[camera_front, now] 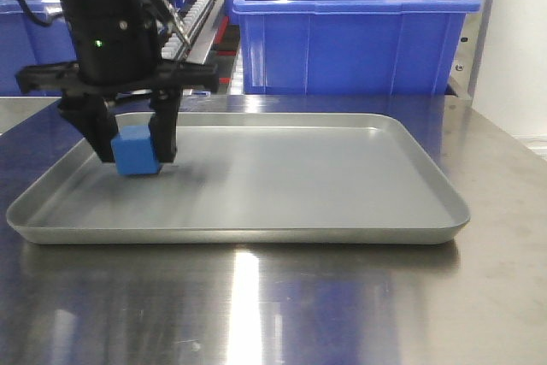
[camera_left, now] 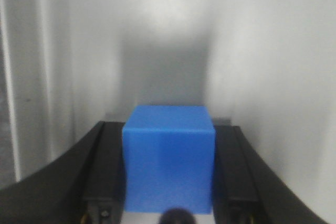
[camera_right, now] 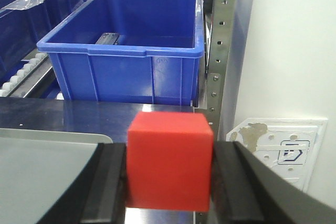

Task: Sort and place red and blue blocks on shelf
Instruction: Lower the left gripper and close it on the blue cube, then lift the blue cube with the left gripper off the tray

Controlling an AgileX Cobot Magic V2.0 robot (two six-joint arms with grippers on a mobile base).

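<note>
The blue block [camera_front: 135, 151] [camera_left: 169, 158] sits between the black fingers of my left gripper [camera_front: 137, 144] [camera_left: 169, 174], which is shut on it low over the left part of the grey tray [camera_front: 256, 230]. Whether the block rests on the tray floor I cannot tell. The red block [camera_right: 169, 163] is clamped in my right gripper [camera_right: 169, 174], held above the steel tabletop [camera_right: 79, 114] beside the tray's corner [camera_right: 47, 145]. The right gripper is out of the front view. Shelf roller tracks [camera_front: 192, 14] [camera_right: 21, 74] show behind the table.
A large dark-blue bin [camera_front: 350, 23] [camera_right: 128, 45] stands behind the tray, with more bins [camera_front: 26, 40] at the left. A perforated steel upright [camera_right: 219, 51] and a white wall lie to the right. The shiny tabletop [camera_front: 273, 305] extends in front of the tray.
</note>
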